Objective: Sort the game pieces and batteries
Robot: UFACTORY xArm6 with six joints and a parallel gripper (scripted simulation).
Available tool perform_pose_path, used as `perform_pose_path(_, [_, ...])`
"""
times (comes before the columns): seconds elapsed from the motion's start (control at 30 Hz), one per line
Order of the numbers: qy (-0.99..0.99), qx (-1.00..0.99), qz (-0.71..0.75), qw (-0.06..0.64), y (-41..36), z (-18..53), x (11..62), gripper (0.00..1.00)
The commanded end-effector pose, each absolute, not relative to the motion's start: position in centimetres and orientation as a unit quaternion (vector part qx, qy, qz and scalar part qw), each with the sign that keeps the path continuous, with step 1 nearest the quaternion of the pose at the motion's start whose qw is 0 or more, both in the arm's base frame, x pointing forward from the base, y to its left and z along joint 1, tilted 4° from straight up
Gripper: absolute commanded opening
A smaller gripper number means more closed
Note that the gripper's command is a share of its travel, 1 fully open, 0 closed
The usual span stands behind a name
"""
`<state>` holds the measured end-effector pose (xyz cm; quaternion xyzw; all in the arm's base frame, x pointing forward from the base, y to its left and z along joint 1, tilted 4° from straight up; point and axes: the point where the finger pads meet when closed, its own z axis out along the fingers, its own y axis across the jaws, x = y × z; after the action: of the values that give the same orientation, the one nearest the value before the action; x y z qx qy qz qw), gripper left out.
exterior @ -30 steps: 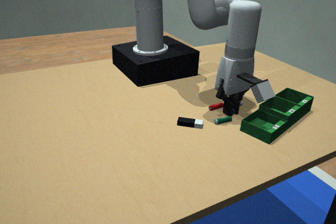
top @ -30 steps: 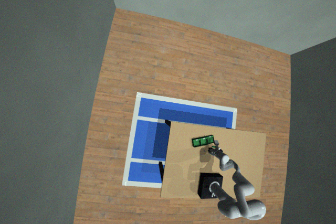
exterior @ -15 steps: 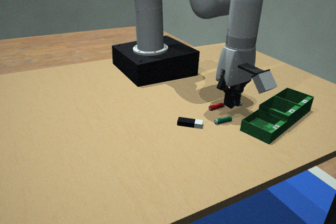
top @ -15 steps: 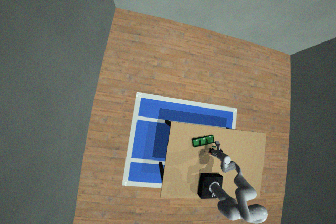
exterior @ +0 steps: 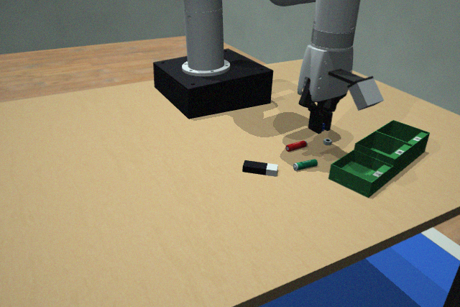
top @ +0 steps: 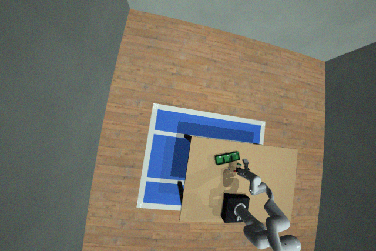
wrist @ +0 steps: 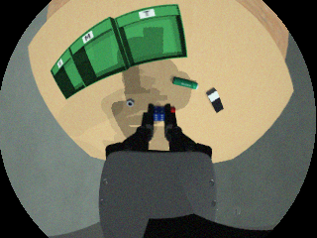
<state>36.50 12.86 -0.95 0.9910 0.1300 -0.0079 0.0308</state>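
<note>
A small blue piece [wrist: 158, 114], likely a game piece, is clamped in my end effector [exterior: 320, 125] just above the table [exterior: 111, 185], beside the nut [exterior: 327, 141]; I judge the next move is carrying it over the bins [exterior: 379, 157] to the one marked M, whose label I can read.

The room is enclosed by plain grey walls [top: 54, 90] and has a wood-plank floor [top: 212, 69] in warm brown tones. A blue mat [top: 206, 121] with a white border and white dividing lines lies on the floor, partly covered by the table [exterior: 111, 185], which has a light tan top with a dark edge. Lighting is even, casting soft shadows on the table surface.
</note>
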Motion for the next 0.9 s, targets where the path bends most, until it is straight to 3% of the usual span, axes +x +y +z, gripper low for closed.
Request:
perform_pose_path(0.0, [0.130,0.991,-0.006,0.030,12.9,-0.8,36.7,0.00])
perform_pose_path(0.43, [0.130,0.991,-0.006,0.030,14.0,-0.2,37.2,0.00])
perform_pose_path(0.87, [0.226,0.974,-0.008,0.029,20.6,-0.6,40.7,0.00])
